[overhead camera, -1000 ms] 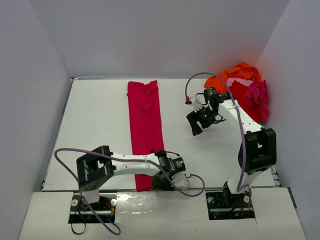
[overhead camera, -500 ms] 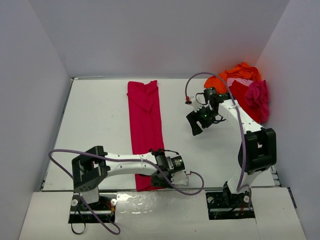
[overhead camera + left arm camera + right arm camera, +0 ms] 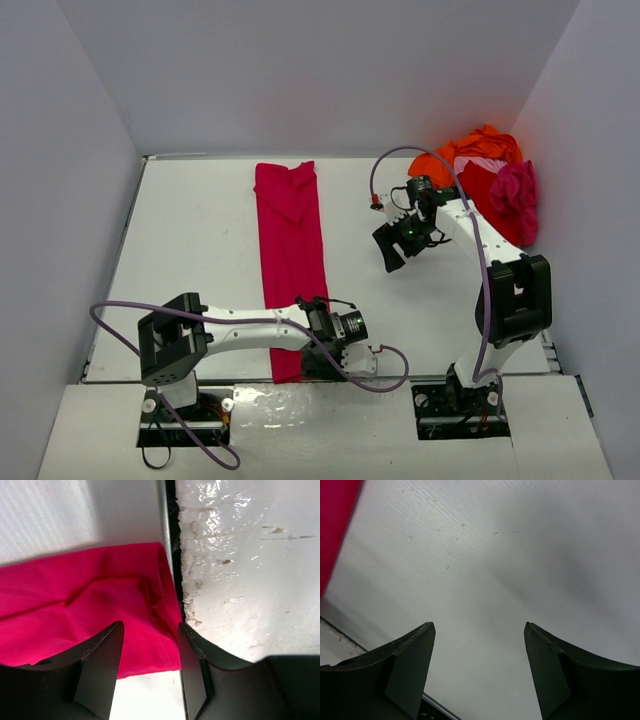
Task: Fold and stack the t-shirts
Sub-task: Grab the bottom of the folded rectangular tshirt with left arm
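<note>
One crimson shirt [image 3: 290,250] is laid out as a long narrow strip on the surface [image 3: 200,250], left of the middle, running from close to the far edge down to the near edge. Its far end is seen folded over itself into a point. Its near end is reached by the left pincer [image 3: 318,365], which is lowered over the strip's near right corner. In the left wrist view the crimson shirt [image 3: 75,610] is seen bunched into soft creases with a stitched hem along its end, and the left pincer [image 3: 147,630] is held spread, one finger over the cloth and the other at the cloth's side edge. The cloth lies between the fingers and is not seen squeezed. Just beside that corner a dark gap and a scuffed glossy board [image 3: 240,570] are seen at the near edge.

Four more shirts are heaped in the far right corner, against the wall: an orange shirt [image 3: 482,140] at the back, a pale pink shirt [image 3: 476,163] partly buried, a red shirt [image 3: 485,192] in front, and a magenta shirt [image 3: 515,195] crumpled on top at the right.

Between the strip and the heap the right pincer [image 3: 390,260] is held above bare surface, well apart from both. In its own view the right pincer [image 3: 479,627] is spread wide with nothing between the fingers; only a sliver of crimson shirt [image 3: 335,520] is caught at the upper left.
</note>
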Available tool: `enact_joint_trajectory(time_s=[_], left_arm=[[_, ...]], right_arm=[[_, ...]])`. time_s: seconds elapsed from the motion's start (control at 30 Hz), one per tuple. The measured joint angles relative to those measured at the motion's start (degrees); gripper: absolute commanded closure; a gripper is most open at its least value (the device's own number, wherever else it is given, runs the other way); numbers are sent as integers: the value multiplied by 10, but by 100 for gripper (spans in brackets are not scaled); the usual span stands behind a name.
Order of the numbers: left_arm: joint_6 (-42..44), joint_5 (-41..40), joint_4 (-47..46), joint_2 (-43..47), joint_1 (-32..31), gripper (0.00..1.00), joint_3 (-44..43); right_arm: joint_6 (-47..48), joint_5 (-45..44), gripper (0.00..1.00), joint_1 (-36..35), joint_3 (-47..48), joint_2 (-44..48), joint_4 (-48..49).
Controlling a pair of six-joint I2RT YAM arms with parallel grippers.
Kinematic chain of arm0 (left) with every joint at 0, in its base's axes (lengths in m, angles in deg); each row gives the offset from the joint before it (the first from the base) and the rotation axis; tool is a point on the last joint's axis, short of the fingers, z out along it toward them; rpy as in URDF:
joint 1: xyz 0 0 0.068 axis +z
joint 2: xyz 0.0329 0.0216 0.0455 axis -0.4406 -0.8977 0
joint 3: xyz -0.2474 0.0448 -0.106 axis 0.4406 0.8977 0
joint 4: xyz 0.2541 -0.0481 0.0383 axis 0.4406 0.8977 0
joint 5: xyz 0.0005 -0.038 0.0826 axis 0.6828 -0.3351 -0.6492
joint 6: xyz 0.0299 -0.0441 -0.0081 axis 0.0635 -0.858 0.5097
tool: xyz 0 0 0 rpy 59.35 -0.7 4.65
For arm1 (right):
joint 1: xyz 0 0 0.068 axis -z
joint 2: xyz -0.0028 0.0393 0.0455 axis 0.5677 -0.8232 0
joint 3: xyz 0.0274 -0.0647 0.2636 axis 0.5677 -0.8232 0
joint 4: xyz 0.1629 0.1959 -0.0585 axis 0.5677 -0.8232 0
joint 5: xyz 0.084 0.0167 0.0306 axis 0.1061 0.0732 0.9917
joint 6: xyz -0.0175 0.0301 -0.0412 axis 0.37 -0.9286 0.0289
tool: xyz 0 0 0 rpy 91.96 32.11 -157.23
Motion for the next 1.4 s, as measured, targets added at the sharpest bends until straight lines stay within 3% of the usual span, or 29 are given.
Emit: enact_joint_trajectory(time_s=[0.33,0.93,1.4], left_arm=[[0,41,6,0,0,52,0],[-3,32,-4,-45,-14,52,-5],[-16,-107,27,-103,-99,56,-42]], right_arm=[[0,-3,30,0,0,-11,0],[0,-3,28,0,0,-11,0],[0,7,27,-9,-3,32,0]])
